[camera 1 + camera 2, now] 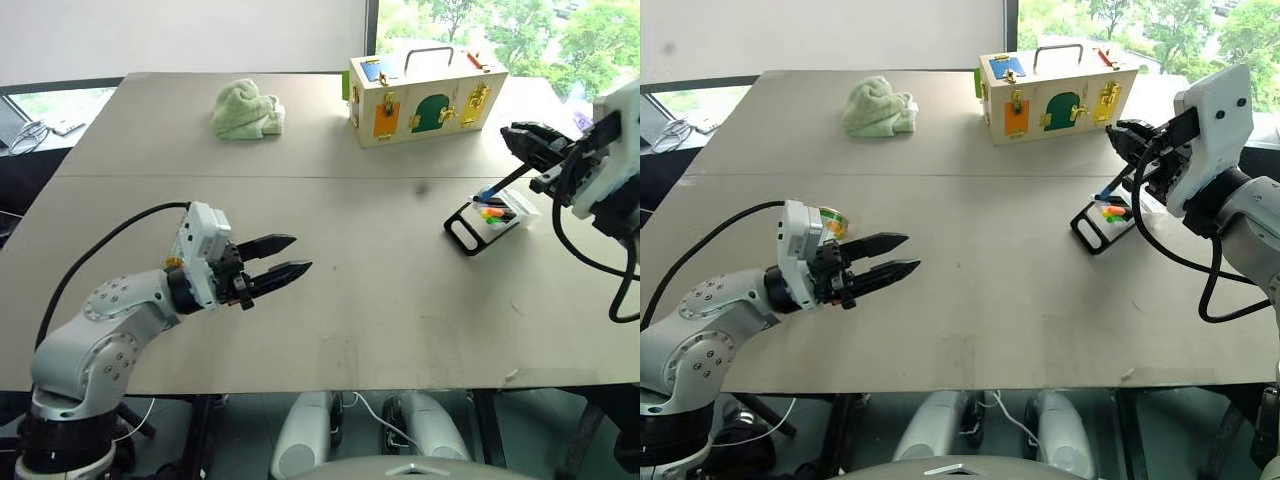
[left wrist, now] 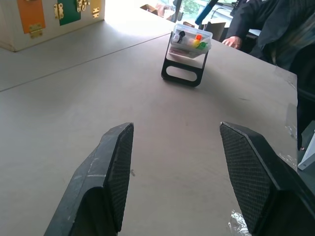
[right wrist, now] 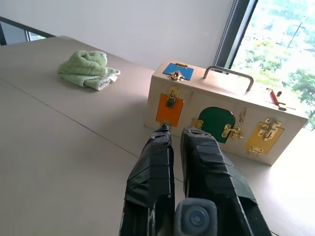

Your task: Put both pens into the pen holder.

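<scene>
My right gripper hangs above the table's right side, shut on the black pen. The pen slants down from the fingers, its blue end just over the pen holder. The holder is a small clear plastic box with a black loop handle. Orange, green and yellow pieces show under its clear cover; I cannot tell whether the orange one is the other pen. In the right wrist view the pen's round end sits between the closed fingers. My left gripper is open and holds nothing, level over the table's near left, far from the holder.
A pale wooden box with coloured doors and a handle stands behind the holder. A green cloth lies at the back left. A person in dark clothes is at the table edge beyond the holder, one hand on it.
</scene>
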You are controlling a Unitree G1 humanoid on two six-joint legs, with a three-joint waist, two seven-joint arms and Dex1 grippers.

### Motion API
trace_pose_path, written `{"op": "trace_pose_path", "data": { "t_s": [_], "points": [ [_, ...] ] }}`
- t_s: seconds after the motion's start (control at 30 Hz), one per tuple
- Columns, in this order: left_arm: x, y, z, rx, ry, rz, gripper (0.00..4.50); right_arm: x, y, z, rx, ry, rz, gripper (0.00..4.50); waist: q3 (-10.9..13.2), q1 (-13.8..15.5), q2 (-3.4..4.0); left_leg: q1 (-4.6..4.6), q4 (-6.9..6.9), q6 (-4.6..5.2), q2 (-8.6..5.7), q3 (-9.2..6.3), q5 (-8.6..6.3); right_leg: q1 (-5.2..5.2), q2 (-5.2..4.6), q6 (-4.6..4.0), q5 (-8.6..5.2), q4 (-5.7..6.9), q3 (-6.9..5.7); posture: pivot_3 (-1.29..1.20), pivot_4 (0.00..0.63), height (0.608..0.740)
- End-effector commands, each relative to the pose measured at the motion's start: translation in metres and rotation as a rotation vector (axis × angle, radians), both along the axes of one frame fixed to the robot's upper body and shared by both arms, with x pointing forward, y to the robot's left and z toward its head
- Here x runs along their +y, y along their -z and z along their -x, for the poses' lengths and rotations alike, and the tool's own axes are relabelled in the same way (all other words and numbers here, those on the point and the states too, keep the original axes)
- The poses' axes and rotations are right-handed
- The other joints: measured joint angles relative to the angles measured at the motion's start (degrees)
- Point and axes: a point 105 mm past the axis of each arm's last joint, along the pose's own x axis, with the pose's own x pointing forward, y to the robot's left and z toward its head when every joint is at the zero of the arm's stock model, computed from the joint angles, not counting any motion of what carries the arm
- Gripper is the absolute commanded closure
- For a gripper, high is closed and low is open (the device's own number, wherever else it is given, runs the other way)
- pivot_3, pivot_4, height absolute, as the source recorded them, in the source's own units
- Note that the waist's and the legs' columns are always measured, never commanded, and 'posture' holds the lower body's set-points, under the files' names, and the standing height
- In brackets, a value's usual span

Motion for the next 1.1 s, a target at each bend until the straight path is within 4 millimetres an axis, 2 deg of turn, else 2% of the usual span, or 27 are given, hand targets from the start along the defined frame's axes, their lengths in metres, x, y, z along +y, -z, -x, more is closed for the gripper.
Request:
{"op": "trace_pose_path", "data": {
  "t_s": [0.03,0.43,0.6,0.73,0.77,0.8,0.83,0.9,0.97,1.03,1.1],
  "points": [
    [-0.008,-0.007,0.001,-0.063,0.028,-0.028,1.63,-0.001,0.0,-0.001,-0.042,0.024,0.054,4.5,0.0,-0.1,0.0,0.0,0.0,0.0,0.0,0.01,0.0,0.0,0.0,-0.01,0.0,0.0,0.0,0.0,0.15,0.74],
    [-0.017,-0.011,-0.004,-0.09,0.022,-0.031,1.63,0.026,0.036,-0.012,-0.126,0.031,0.299,4.5,0.0,-0.2,0.0,-0.02,-0.05,0.0,0.0,0.03,0.01,-0.01,0.03,0.02,-0.01,-0.06,0.02,0.0,0.15,0.74],
    [-0.019,-0.011,-0.005,-0.111,0.024,-0.05,1.63,0.024,0.059,-0.027,-0.203,0.101,0.509,4.5,0.0,-0.2,0.0,-0.01,-0.05,-0.01,0.01,0.02,0.01,-0.01,0.04,0.02,-0.01,-0.06,0.0,0.0,0.15,0.74],
    [-0.022,-0.012,-0.003,-0.115,0.038,-0.04,1.63,0.015,0.083,-0.045,-0.141,0.152,0.624,4.5,0.0,-0.2,0.0,0.0,-0.03,-0.01,0.0,0.04,0.01,0.0,0.04,0.02,-0.01,-0.06,0.01,0.0,0.15,0.74],
    [-0.025,-0.014,0.0,-0.115,0.061,-0.039,1.45,0.014,0.087,-0.049,-0.121,0.156,0.638,3.59,0.0,-0.2,0.0,0.0,-0.02,-0.01,0.0,0.04,0.02,0.0,0.04,0.02,-0.01,-0.06,0.01,0.0,0.15,0.74],
    [-0.027,-0.015,0.003,-0.115,0.083,-0.036,1.45,0.013,0.088,-0.052,-0.113,0.159,0.648,3.37,0.0,-0.2,0.0,0.0,-0.03,-0.02,0.01,0.03,0.02,-0.01,0.04,0.02,-0.01,-0.05,0.01,0.0,0.15,0.74],
    [-0.03,-0.016,0.006,-0.116,0.106,-0.036,1.45,0.013,0.088,-0.054,-0.11,0.158,0.649,2.85,0.0,-0.2,0.0,0.0,-0.03,-0.02,0.01,0.03,0.02,-0.01,0.05,0.02,-0.01,-0.04,0.0,0.0,0.15,0.74],
    [-0.034,-0.018,0.012,-0.118,0.145,-0.039,1.45,0.013,0.087,-0.053,-0.092,0.149,0.602,2.09,0.0,-0.2,0.0,-0.01,-0.03,-0.02,0.01,0.03,0.02,-0.01,0.06,0.01,-0.01,-0.04,0.01,0.0,0.15,0.74],
    [-0.037,-0.022,0.014,-0.121,0.166,-0.029,1.45,0.014,0.082,-0.048,-0.09,0.13,0.541,1.22,0.0,-0.2,0.0,0.0,-0.03,-0.02,0.01,0.03,0.02,0.0,0.06,0.0,-0.01,-0.04,0.0,0.0,0.15,0.74],
    [-0.039,-0.025,0.015,-0.132,0.182,-0.031,1.45,0.02,0.072,-0.038,-0.091,0.069,0.4,0.38,0.0,0.0,0.0,-0.01,-0.03,-0.02,0.01,0.03,0.02,0.0,0.06,0.0,0.0,-0.04,0.0,0.0,0.15,0.74],
    [-0.039,-0.027,0.015,-0.134,0.186,-0.024,1.45,0.024,0.063,-0.019,-0.079,-0.035,0.249,0.38,0.0,0.0,0.0,-0.03,-0.02,-0.02,0.01,0.0,0.02,0.01,0.06,0.0,0.0,-0.04,-0.03,0.0,0.15,0.74]
  ]
}}
